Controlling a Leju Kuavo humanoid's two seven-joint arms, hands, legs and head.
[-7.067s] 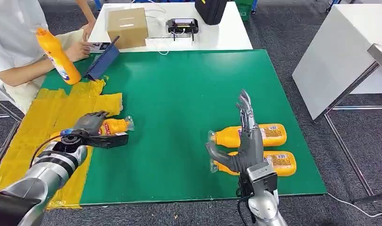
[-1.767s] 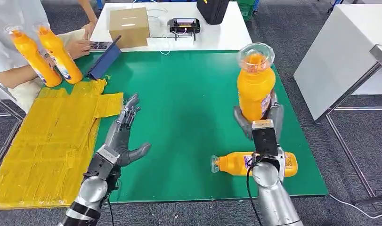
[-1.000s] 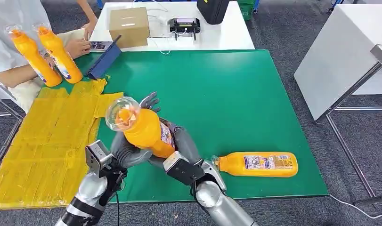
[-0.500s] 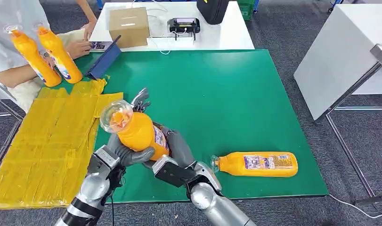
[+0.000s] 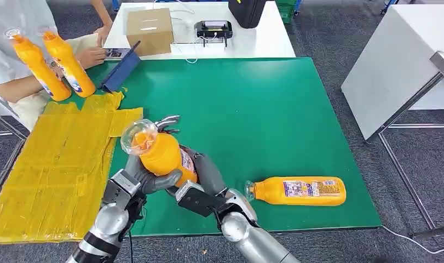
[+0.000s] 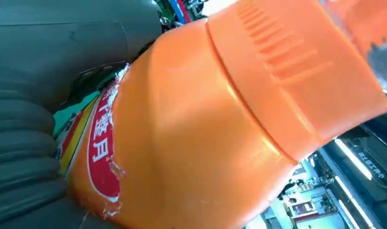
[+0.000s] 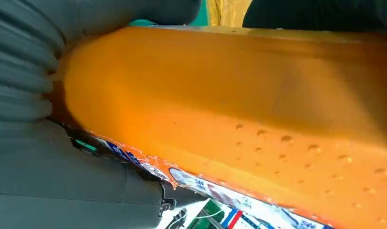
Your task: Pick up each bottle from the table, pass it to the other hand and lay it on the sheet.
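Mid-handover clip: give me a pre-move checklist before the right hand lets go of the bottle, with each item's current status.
1. Left hand wrapped around the orange bottle: ok.
2. Right hand on the bottle too: ok.
3. Left grip firm enough to hold alone: cannot tell.
4. Yellow sheet has bare room beside the left arm: ok.
5. Second bottle lying apart from both hands: ok.
6. Person's arm off the sheet: ok.

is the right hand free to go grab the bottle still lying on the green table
Probably not yet. The right hand grips the raised bottle together with the left hand. The lying bottle itself sits unobstructed on the table.
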